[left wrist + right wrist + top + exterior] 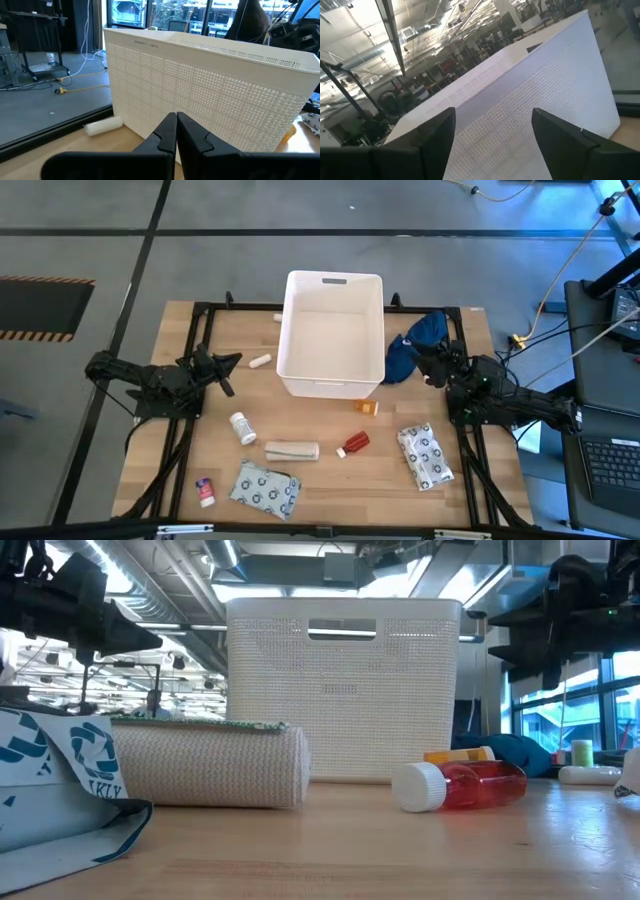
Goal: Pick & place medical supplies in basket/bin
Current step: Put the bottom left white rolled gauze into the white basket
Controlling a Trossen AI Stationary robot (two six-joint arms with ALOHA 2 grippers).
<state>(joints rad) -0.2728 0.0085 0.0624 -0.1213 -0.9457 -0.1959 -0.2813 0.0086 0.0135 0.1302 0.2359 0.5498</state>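
Supplies are all out on the table and the white tub (333, 332) looks empty from above, so nothing is placed yet, as I read it. The orange vial (368, 408) lies just off the tub's near right corner, and beyond it, toward the table's front edge, the red vial (355, 444), white cap pointing left and its long axis slanting across the table. My right pincer (432, 365) hangs beside the tub's right wall with the blue cloth bundle (415, 345) close by, fingers spread wide and holding nothing; in its own camera the tub's textured wall fills the gap between them. So the two vials lie forward and inward of that pincer, the orange one nearer, and the dotted packet (425, 456) forward again, its long axis running roughly front to back. My left pincer (225, 370) sits off the tub's left wall, fingers pressed together, empty. For it, the small white tube (260, 362) lies just inward, beside the tub; the pill bottle (242, 427) and the bandage roll (292, 450) lie forward, the roll's axis running left to right. The second packet (265, 487) and a small red-capped tube (205, 491) lie at the front edge. My call: right arm takes the orange vial, being nearest, turning its wrist to span the short width.
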